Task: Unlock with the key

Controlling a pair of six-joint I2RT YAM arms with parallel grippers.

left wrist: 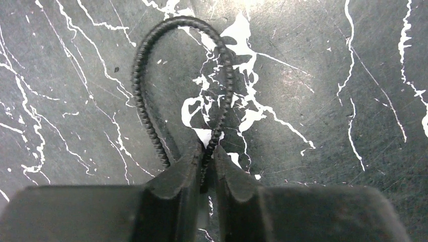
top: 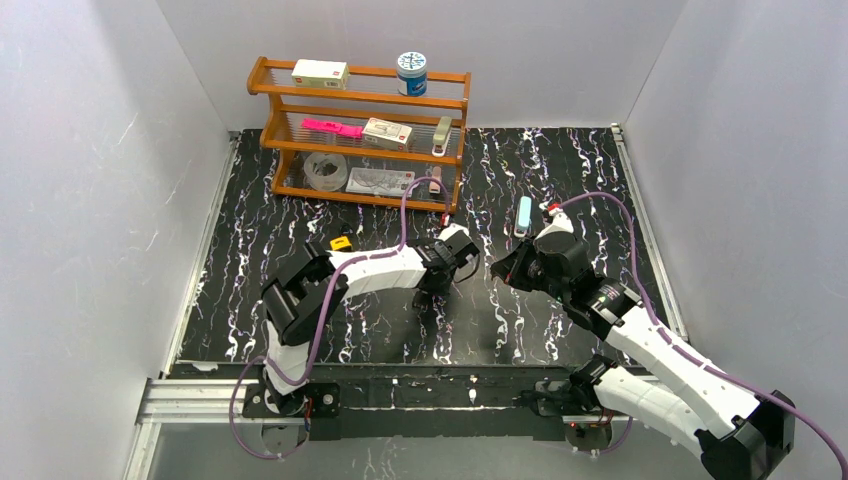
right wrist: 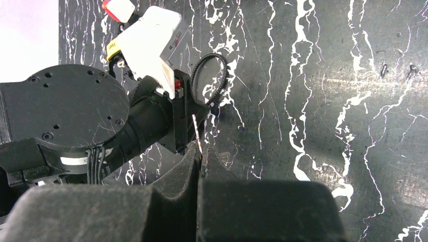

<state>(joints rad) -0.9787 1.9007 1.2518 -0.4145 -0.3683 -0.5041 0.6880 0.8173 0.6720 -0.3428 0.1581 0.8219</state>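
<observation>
Where three plain white walls (top: pixel 80 200) close in the back and both sides, a counter (top: pixel 560 160) of black stone pattern with ragged white veins fills the floor of the booth. A metal rail (top: pixel 200 400) runs along its near edge, and both arms are bolted there.

At the back left stands a wooden shelf (top: pixel 360 97) of three levels. It carries a white box and a blue-and-white tin (top: pixel 411 73) on top, a pink strip (top: pixel 332 127) and another box in the middle, and a clear tape roll (top: pixel 325 170) with a flat paper packet at the bottom.

The left arm (top: pixel 370 268) lies low and folded across the middle of the counter. The right arm (top: pixel 660 350) reaches in from the near right corner, and the two wrists face each other near the centre.

The left tool (left wrist: pixel 207 166) is clamped on one leg of a black ribbed cable loop (left wrist: pixel 184 19), which lies arched on the counter ahead of its fingers. No lock body can be made out. The right tool (right wrist: pixel 201 156) has its fingers pressed together on a thin silvery key (right wrist: pixel 197 132), whose blade sticks out towards the left wrist, close to the loop.

A pale blue stick (top: pixel 523 215) lies on the counter just behind the right wrist, and a small yellow tag (top: pixel 341 243) lies beside the left arm.
</observation>
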